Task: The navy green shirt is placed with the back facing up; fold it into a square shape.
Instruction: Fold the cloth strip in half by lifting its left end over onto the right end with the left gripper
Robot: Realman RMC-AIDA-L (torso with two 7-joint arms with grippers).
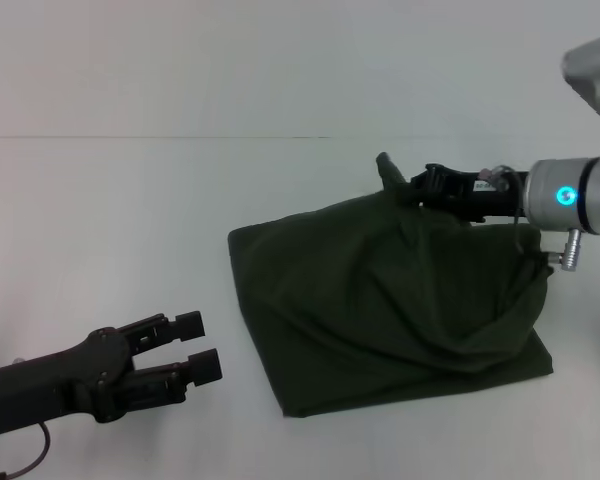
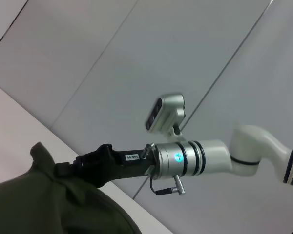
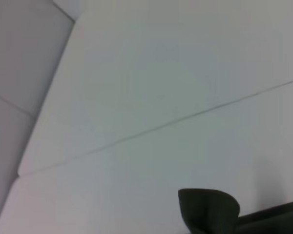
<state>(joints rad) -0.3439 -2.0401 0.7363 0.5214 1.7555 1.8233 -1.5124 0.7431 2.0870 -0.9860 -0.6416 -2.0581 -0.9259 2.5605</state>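
Shirt (image 1: 380,320): a dark olive bundle lying right of centre on the table (image 1: 110,220), already reduced to a compact, roughly four-sided shape. The near and left edges lie flat and fairly straight. The upper layer is loose and creased, rising toward the far right corner, where a tip of cloth stands up off the surface. No lettering shows on the visible faces.

Right gripper (image 1: 405,185): at the far edge of the shirt, reaching in from the right. Its fingers are closed on the raised fold of cloth, which is drawn up to them; the left wrist view shows the same pinch, with fabric (image 2: 53,195) bunched at the black finger assembly (image 2: 68,168). The right wrist view shows only a dark flap of cloth (image 3: 210,209) against the pale table.

Left gripper (image 1: 200,345): low at the near left, well apart from the shirt, fingers wide open and holding nothing.

Progress, as judged: the main folds appear done, since the shirt is small and near square. What seems left is to lay the lifted layer down, release it, and flatten the creases so the far and right edges match the near ones.

Surroundings: a plain white tabletop with a faint seam (image 1: 180,137) running across it far from the robot; pale grey wall panels (image 2: 136,58) beyond.
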